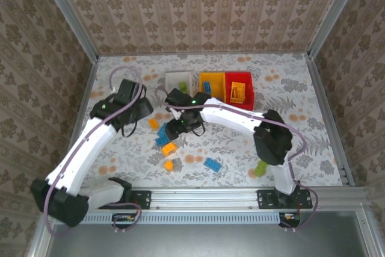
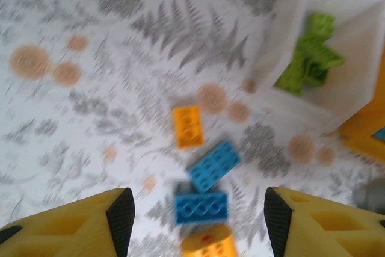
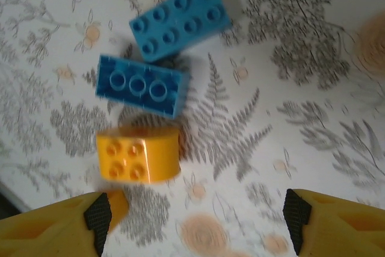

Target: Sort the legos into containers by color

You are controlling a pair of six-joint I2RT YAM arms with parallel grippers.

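Observation:
Three containers stand at the back: a white bin (image 1: pixel 178 80) holding green legos (image 2: pixel 310 55), a yellow bin (image 1: pixel 212 83) with a blue lego (image 1: pixel 207 86), and a red bin (image 1: pixel 239 90) with an orange lego (image 1: pixel 237 91). Loose on the table lie an orange brick (image 2: pixel 188 126), two blue bricks (image 2: pixel 214 165) (image 2: pixel 201 207) and a rounded orange piece (image 3: pixel 138 157). My left gripper (image 2: pixel 198 209) hovers open above this row, holding nothing. My right gripper (image 3: pixel 197 218) is open too, just beside the rounded orange piece, over bare cloth.
More loose bricks lie nearer the front: an orange one (image 1: pixel 168 165), a blue one (image 1: pixel 211 164) and a green one (image 1: pixel 260 168) by the right arm's base. The two arms meet close together over the table's middle. Patterned walls enclose the table.

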